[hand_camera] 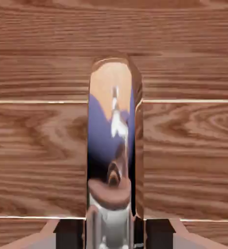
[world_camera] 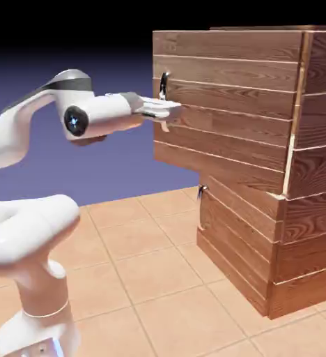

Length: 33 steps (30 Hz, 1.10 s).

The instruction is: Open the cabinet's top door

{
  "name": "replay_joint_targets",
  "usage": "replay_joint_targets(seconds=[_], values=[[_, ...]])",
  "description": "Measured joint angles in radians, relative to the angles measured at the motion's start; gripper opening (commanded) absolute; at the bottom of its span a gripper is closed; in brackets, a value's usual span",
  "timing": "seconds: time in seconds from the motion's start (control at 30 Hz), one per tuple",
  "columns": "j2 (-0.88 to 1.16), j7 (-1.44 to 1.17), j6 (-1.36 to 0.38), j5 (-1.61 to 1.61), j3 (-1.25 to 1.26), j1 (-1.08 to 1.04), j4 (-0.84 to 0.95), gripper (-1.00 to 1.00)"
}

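Clamping the tool (world_camera: 167, 110) shut on the glossy curved handle (hand_camera: 113, 146) (likely slippery, so gripping mid-bow) near the left edge of the top door (world_camera: 228, 104), fronting the cabinet (world_camera: 312, 174) and probably swinging stiffly, rigidly.

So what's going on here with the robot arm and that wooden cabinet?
The white arm is reaching level toward the cabinet, and its gripper has shut on the top door's handle, which fills the space between the fingertips in the hand view. The top door already stands swung out from the cabinet's front edge, so it looks partly open. The shorter lower door with its own small handle is not being touched.
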Motion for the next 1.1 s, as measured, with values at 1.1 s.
replay_joint_targets(seconds=[1.1], values=[[0.787,-0.555,-0.92,-1.005,-1.101,0.142,0.266,-1.0]])
